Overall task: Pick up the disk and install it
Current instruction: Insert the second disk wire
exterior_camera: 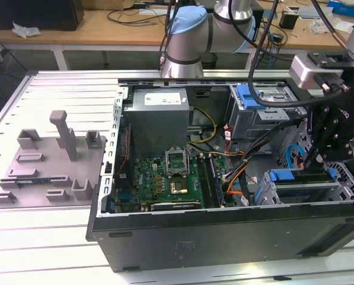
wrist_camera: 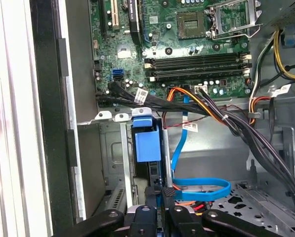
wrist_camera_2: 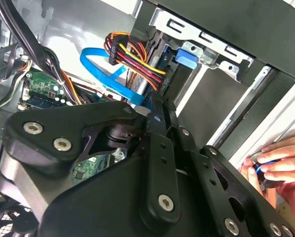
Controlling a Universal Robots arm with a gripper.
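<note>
Basically, we are seeing the claw [wrist_camera: 159,195] pinching the disk [wrist_camera: 148,140] by its end, edge-on and holding it still in the drive cage [exterior_camera: 301,190] at the open computer case's [exterior_camera: 165,237] front corner, on the desk [exterior_camera: 46,237].

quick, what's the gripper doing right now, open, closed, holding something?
Gripper: closed on the disk, which stands on edge in the drive bay of the computer case.
</note>
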